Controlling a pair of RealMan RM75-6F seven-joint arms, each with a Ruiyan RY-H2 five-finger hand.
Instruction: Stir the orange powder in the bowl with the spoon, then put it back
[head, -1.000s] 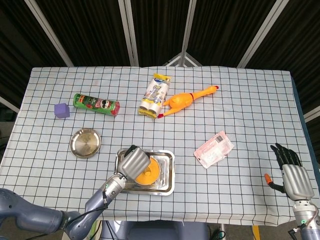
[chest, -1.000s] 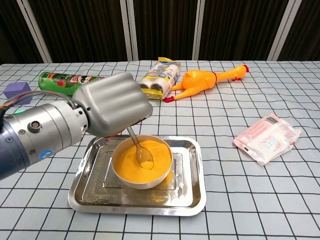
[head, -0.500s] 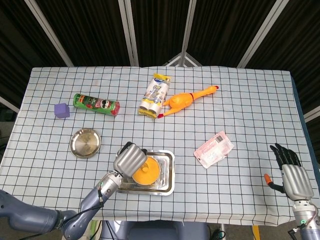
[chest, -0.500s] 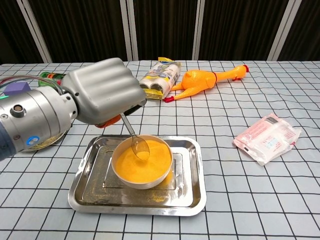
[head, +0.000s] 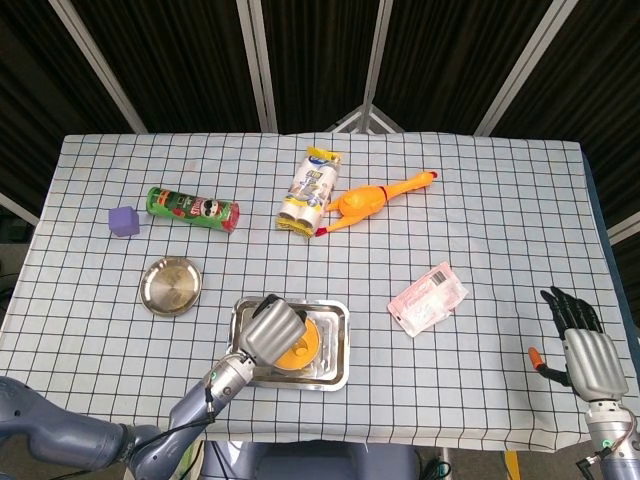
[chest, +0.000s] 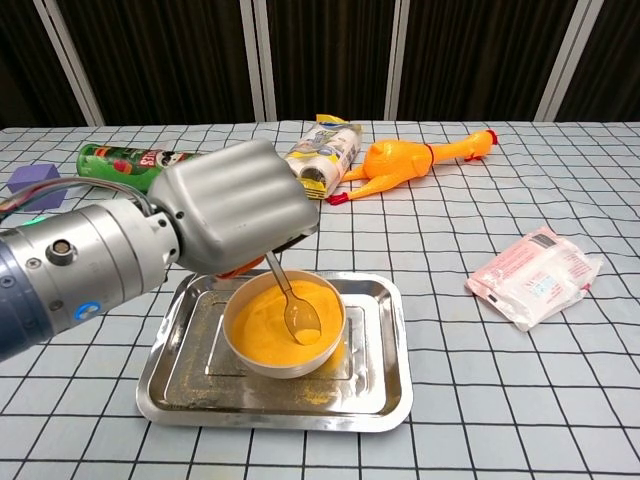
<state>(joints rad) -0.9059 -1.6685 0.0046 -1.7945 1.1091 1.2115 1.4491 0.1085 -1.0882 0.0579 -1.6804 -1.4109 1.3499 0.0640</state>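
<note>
A white bowl (chest: 283, 362) full of orange powder (chest: 262, 321) stands in a steel tray (chest: 372, 392) near the table's front edge. My left hand (chest: 232, 205) grips the handle of a spoon (chest: 297, 309), whose scoop dips into the powder on the bowl's right side. From the head view the left hand (head: 271, 325) covers the left part of the bowl (head: 301, 349) and hides the spoon's handle. My right hand (head: 583, 347) hangs off the table's right front corner, fingers apart, holding nothing.
A small steel dish (head: 170, 285) lies left of the tray (head: 335, 372). Further back are a green chips can (head: 193, 208), a purple cube (head: 123, 220), a pack of rolls (head: 311, 190) and a rubber chicken (head: 375, 199). A pink-white packet (head: 428, 297) lies right of the tray.
My left hand has moved the spoon a little toward the bowl's right side. The right hand has not moved.
</note>
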